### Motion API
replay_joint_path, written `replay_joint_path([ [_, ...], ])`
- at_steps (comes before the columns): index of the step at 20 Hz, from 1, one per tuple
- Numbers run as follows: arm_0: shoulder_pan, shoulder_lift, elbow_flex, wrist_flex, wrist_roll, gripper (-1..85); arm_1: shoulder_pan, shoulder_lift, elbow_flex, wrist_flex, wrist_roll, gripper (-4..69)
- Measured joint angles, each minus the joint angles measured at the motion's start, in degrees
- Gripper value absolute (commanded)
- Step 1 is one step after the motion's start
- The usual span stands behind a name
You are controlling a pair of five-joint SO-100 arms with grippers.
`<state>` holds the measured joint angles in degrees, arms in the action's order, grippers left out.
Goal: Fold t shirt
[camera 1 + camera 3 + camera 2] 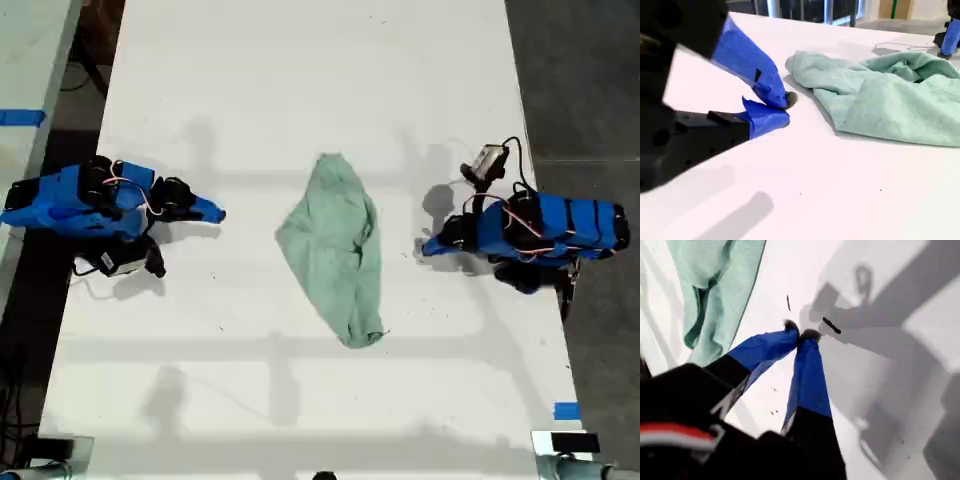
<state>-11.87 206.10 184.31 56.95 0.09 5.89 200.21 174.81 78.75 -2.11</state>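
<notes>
At mid-table, the t shirt (335, 250) lies crumpled in a long bunch running from the far side of the exterior view toward the near side, narrow rounded end farthest up, w/ folds and overlaps along its length; it sits flat on the white table (300, 80), held by nothing. My first end effector (432, 247) is near the shirt on the exterior view's right, pointing at it but apart from it, low over the table. Its wrist view shows the blue tips (801, 335) pinched together w/ nothing between them, cloth (715, 285) off to one side. My second end effector (212, 212) is on the exterior view's left, farther from the shirt, also aimed at it. Its jaws look closed and empty in its wrist view (784, 109), w/ the ribbed edge of the fabric (890, 100) just beyond. Blue tape (566, 410) marks the table edge at the exterior view's lower right.
</notes>
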Motion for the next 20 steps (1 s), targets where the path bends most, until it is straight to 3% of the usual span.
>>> replay_joint_path([
  [3, 0.00, 0.00, 0.00, 0.62, 0.00, -0.1, 1.67, 0.00, 0.00, 0.35, -0.18, -1.5],
  [6, 0.00, 0.00, 0.00, 0.79, 0.00, -0.1, -5.01, 0.00, 0.35, -3.60, -9.14, -1.5],
  [11, 1.49, 0.00, 0.00, 0.35, 0.00, -0.1, -4.83, 0.00, 0.44, -4.48, -4.04, -1.6],
  [13, 2.46, 0.00, 0.00, -0.26, 0.09, 0.0, -1.14, 0.00, 0.44, -4.48, -4.13, 4.0],
  [17, 7.82, -11.87, -10.37, -16.79, 1.58, 13.9, -1.41, -5.01, -4.13, -3.34, -1.32, 13.7],
  [20, 14.59, -48.96, -39.20, -18.46, -0.79, 17.4, -5.54, -20.21, -13.45, -10.46, 1.85, 19.4],
])
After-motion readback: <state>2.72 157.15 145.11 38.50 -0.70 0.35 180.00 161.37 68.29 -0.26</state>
